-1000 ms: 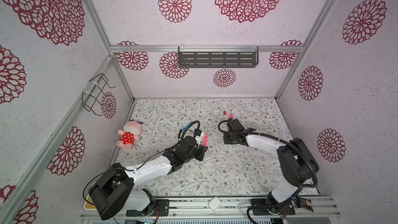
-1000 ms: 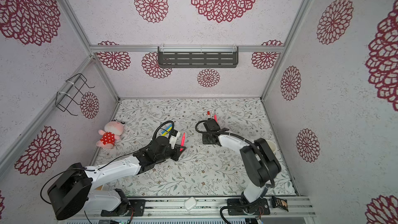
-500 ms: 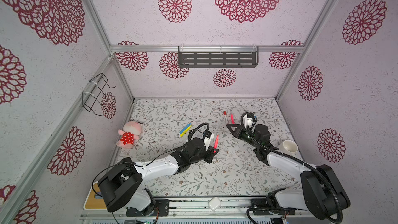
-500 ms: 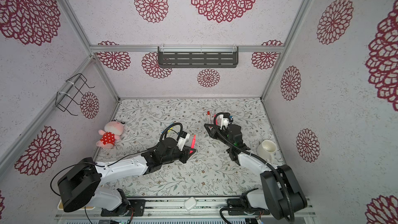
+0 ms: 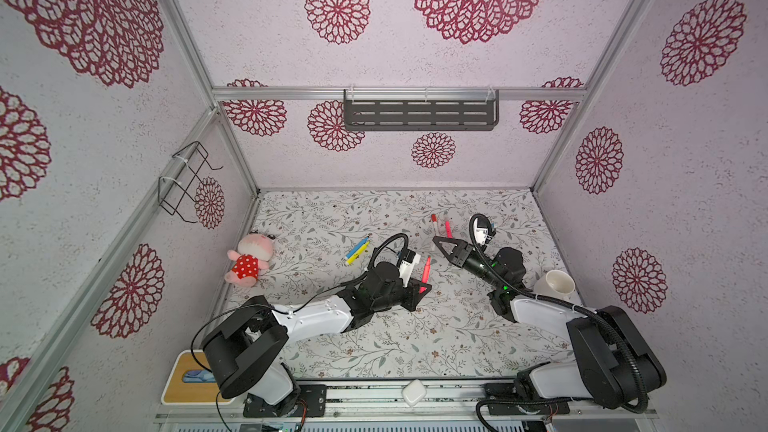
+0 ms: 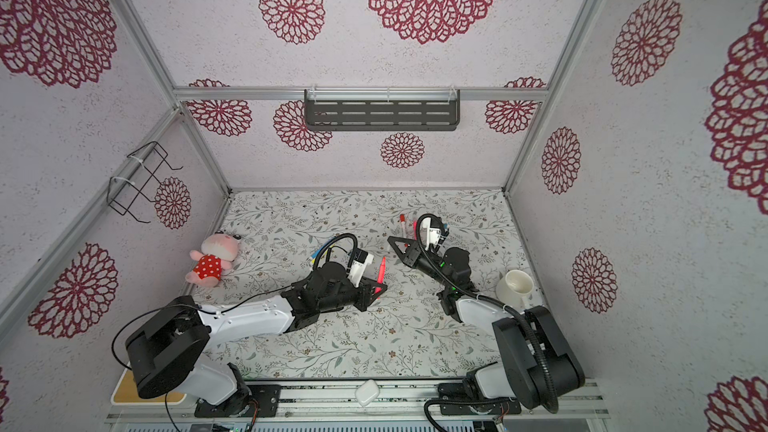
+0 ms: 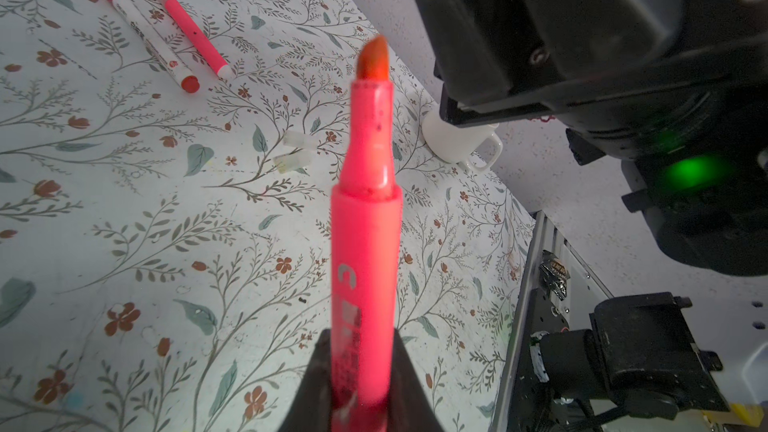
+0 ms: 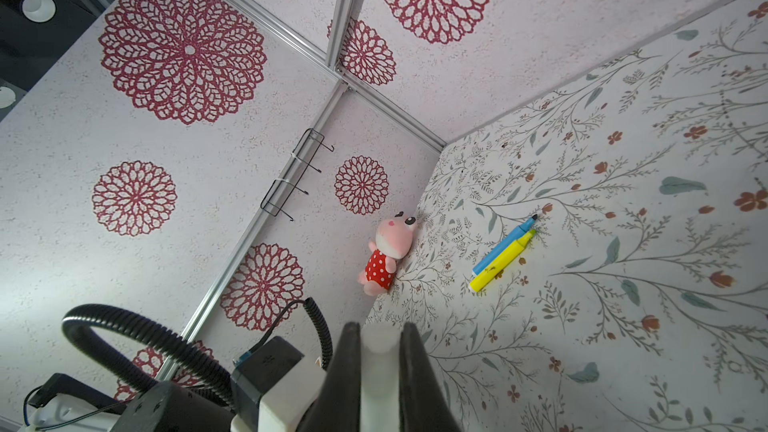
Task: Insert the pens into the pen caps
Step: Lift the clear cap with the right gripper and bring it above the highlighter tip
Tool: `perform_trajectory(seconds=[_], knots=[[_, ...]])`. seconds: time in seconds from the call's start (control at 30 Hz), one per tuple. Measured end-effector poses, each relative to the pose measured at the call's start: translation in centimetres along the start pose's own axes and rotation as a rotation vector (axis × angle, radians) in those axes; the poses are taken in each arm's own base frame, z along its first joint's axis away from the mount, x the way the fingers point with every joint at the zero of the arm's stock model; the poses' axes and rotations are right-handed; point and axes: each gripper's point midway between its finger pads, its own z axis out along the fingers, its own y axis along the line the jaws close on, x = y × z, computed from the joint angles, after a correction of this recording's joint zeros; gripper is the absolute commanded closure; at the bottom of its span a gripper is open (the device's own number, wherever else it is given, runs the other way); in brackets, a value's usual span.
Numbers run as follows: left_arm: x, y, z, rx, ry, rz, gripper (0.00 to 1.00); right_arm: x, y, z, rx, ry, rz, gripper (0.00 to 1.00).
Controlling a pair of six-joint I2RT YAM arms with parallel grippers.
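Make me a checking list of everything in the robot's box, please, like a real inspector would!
Surface: floral mat, no spills seen.
Job's things: pink pen, tip bare, and whitish cap, both held; blue pen and yellow pen uncapped, side by side; red pen and second pink pen lie together; two loose caps on mat.
Clutter: plush toy, white mug.
Tools: left tool shut on pink pen; right tool shut on whitish cap.
Cables: black cables loop over both wrists.
Surroundings: flowered walls, black shelf, wire rack.
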Motion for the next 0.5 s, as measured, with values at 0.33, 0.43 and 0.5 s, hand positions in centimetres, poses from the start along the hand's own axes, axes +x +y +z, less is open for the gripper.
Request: perform_trajectory(seconds=[0.33,0.43,0.5], knots=[[-0.5,-0.3,0.1,0.008,-0.011,0.003,1.00,0.6,-0.1,-0.5,-0.002,0.010,0.001,0.94],[-0.5,-0.3,0.1,0.007,-0.010,0.003,1.00,1.0,-0.2,-0.7,0.003,0.014,0.005,0.94],[-0.5,-0.3,0.1,0.007,-0.010,0.003,1.00,1.2,-0.3,-0.9,0.005,0.018,0.008,0.94]])
